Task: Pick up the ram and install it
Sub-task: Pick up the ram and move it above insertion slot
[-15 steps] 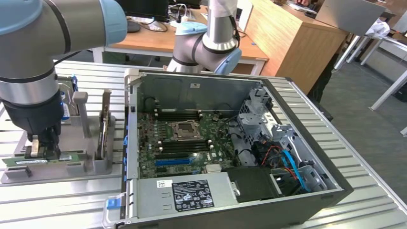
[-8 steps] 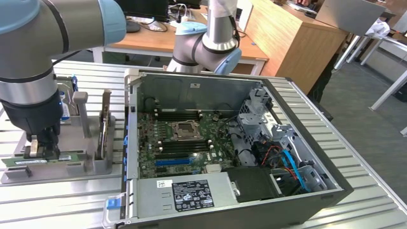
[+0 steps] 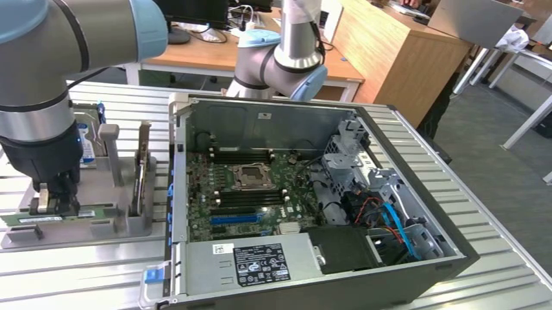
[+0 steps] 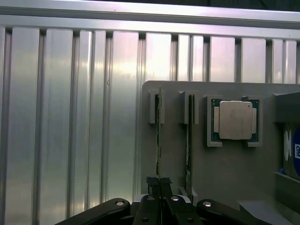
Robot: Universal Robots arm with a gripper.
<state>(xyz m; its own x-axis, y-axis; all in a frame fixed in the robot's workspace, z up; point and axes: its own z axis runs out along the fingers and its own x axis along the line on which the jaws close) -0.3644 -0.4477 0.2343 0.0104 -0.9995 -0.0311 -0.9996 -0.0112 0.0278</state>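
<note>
Wrist view | gripper (image 4: 160,183) was clamped on the top edge of the ram (image 4: 159,131); the ram stood on edge in the grey holder (image 4: 225,164); long axis ran straight out from the grip | exterior view: open computer case (image 3: 258,123) lay well apart, toward the exterior view's right

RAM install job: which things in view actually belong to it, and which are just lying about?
Job:
- ram, gripped by the shut tool
- grey holder it stands in
- open computer case with motherboard

Lying about:
- second memory stick
- processor chip
- hard drive
</note>
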